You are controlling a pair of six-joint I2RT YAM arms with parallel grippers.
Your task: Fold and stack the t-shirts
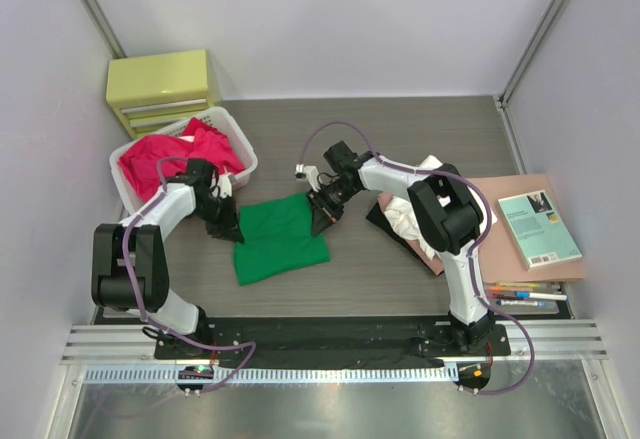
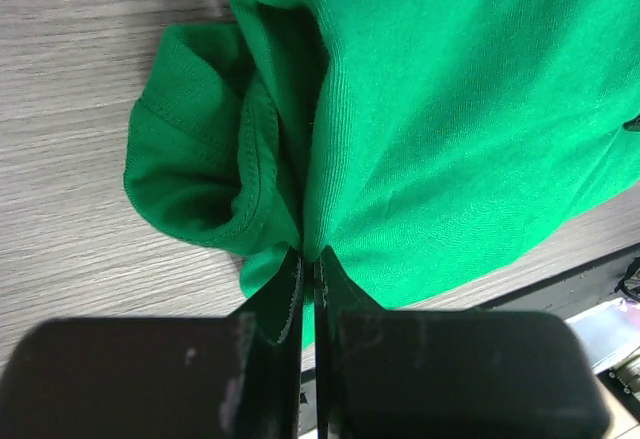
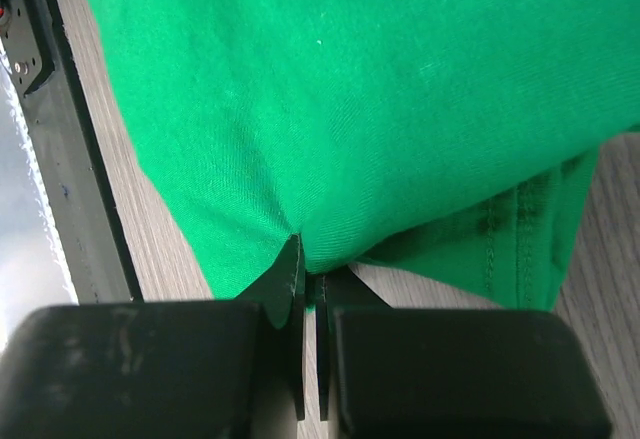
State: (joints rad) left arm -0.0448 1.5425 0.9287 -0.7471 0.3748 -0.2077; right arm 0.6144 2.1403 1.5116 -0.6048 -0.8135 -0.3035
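While flat on the bench (image 1: 420, 134), pinched at two edges.
Clamped in left gripper (image 2: 310, 259) and right gripper (image 3: 305, 259): green shirt (image 1: 280, 241).

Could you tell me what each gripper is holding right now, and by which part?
Both hold the green t-shirt: the left gripper pinches its left edge by a bunched sleeve, the right gripper its right edge.

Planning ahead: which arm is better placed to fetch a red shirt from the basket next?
Likely left: the left gripper, shut on the green shirt, sits beside the basket of red shirts; the right gripper is farther.
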